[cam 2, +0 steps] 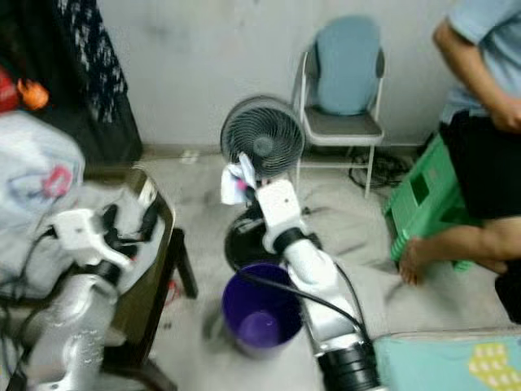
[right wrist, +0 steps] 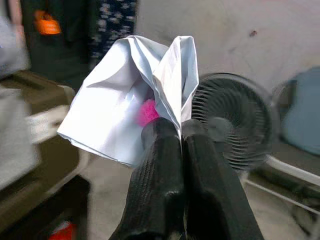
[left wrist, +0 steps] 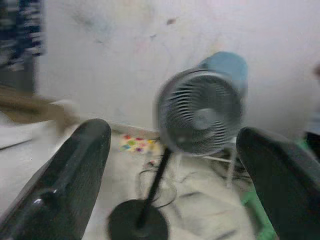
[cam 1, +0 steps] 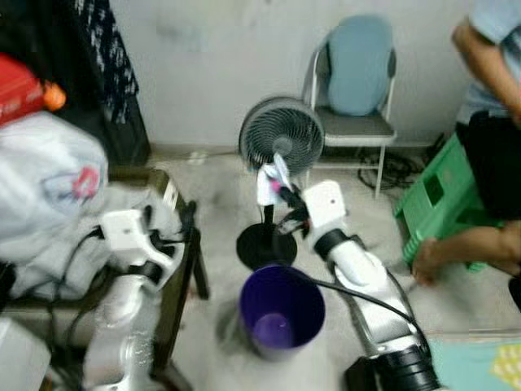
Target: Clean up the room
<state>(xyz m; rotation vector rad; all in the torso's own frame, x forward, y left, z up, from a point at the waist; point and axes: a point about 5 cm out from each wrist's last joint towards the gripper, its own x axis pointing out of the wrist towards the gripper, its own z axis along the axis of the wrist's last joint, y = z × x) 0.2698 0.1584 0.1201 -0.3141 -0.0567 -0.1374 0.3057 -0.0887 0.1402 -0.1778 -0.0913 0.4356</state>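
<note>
Right gripper (right wrist: pixel 172 132) is clamped on crumpled paper (right wrist: pixel 125 110), held mid-frame beyond the purple bin (cam 1: pixel 281 314). Left gripper (left wrist: pixel 175 150) is spread, empty. Paper is judged not yet binned; release remains.

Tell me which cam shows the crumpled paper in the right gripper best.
Right wrist view: the white paper sits close and sharp, pinched in the shut right gripper, a pink patch in its folds. Both eye views show it small and blurred before the fan.
</note>
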